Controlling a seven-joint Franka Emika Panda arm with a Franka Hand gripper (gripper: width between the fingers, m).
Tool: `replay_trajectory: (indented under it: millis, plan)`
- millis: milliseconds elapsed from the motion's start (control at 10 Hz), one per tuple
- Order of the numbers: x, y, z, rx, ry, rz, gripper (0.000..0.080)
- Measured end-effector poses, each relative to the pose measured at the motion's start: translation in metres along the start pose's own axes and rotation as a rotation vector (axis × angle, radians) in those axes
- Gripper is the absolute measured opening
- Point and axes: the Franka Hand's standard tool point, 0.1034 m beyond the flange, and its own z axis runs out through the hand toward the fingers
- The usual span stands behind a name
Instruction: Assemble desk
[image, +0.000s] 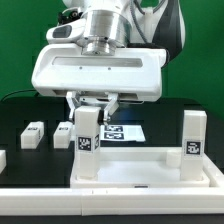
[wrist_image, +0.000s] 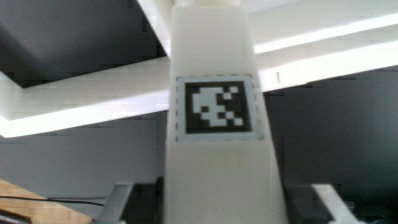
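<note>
The white desk top (image: 150, 170) lies flat at the front of the table. One square leg (image: 87, 140) with a black-and-white tag stands upright in the corner on the exterior view's left. A second leg (image: 192, 135) stands in the corner on the exterior view's right. My gripper (image: 93, 108) grips the first leg, one finger on each side of its top. In the wrist view the leg (wrist_image: 222, 120) fills the middle between the fingers (wrist_image: 125, 200), with a dark finger pad against it on both sides. The desk top's rim (wrist_image: 71, 105) shows beyond it.
Two loose white legs (image: 33, 135) (image: 65, 133) lie on the black table at the exterior view's left. The marker board (image: 125, 132) lies behind the desk top. A white edge strip (image: 110, 205) runs along the front.
</note>
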Motion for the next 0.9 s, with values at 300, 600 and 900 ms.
replay_trajectory:
  millis: [300,600,900]
  plan:
    - [-0.0013,0.0001,0.0007,0.0,-0.007,0.0,0.0518]
    - [-0.0014,0.0001,0.0007,0.0,-0.008,0.0,0.0641]
    - [-0.0015,0.0002,0.0008,0.0,-0.008,0.0,0.0647]
